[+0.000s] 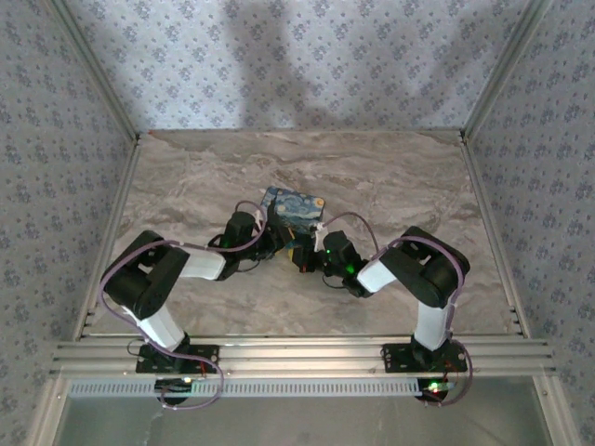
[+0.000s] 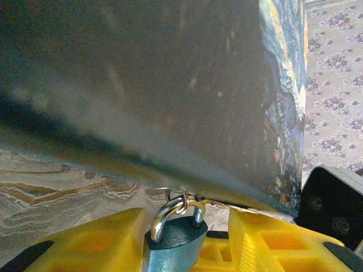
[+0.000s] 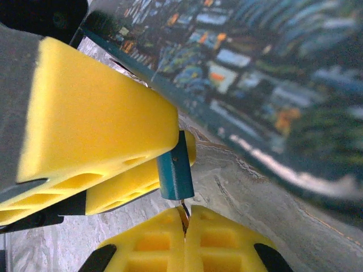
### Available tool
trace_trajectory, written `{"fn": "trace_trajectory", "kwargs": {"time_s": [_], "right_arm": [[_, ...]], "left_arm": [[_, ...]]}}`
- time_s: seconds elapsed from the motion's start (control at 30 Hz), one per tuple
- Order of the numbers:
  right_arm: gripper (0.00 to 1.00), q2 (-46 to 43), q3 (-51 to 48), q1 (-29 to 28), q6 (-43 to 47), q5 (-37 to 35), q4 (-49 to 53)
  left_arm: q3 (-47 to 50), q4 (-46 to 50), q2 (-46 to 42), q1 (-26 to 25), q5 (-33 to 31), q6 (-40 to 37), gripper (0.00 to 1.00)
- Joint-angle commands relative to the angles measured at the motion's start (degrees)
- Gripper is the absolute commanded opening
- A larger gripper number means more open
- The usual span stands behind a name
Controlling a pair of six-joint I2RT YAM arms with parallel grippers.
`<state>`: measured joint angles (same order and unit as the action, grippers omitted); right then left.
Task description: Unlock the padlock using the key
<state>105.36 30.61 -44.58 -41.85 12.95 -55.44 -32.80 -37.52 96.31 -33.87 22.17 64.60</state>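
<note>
Yellow fingertips of your right gripper (image 3: 184,238) sit closest to the lens, pressed together on the key (image 3: 182,213); only a thin brassy sliver of it shows between the pads. Straight ahead of those tips, meeting the key's end, hangs the padlock (image 3: 174,170), its blue-grey body turned with its underside toward the key. That is probably why you hold the key point-first and in line with the body. The keyhole should be on that face, though it is hidden.

Your left gripper (image 2: 184,226) brackets the same padlock from the opposite side, one finger on each flank. One finger (image 2: 96,241) lies against the body and a slim gap shows beside the other. The jaws are narrow, but whether they truly clamp the lock you cannot tell.

This hold likely keeps the lock from swinging on its shackle (image 2: 165,212). The shackle threads the hasp ring (image 2: 170,194) at the lower edge of the starry-night box (image 2: 170,85), just beyond the fingertips. That box rests on the marbled tabletop (image 2: 51,192).

The shackle looks closed, so the turn is not yet done. If the lock is loose between the fingers, it may twist with the key.
</note>
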Motion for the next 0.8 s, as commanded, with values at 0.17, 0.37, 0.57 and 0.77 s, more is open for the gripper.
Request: {"fn": "trace_trajectory", "kwargs": {"time_s": [0.17, 0.37, 0.57, 0.77], "right_arm": [[0.00, -2.1, 1.9, -0.2, -5.7, 1.4, -2.9], [0.00, -2.3, 2.4, 0.0, -9.5, 2.4, -3.4], [0.00, -2.1, 2.4, 0.1, -13.3, 3.1, -4.9], [0.00, -2.2, 2.7, 0.3, -14.8, 3.4, -4.9]], "left_arm": [[0.3, -2.7, 1.2, -0.8, 0.6, 1.4, 0.37], [0.2, -3.0, 1.1, -0.9, 0.7, 1.5, 0.34], [0.0, -2.9, 1.2, -1.3, 0.6, 1.6, 0.33], [0.0, -2.7, 1.6, -1.4, 0.4, 2.1, 0.36]]}}
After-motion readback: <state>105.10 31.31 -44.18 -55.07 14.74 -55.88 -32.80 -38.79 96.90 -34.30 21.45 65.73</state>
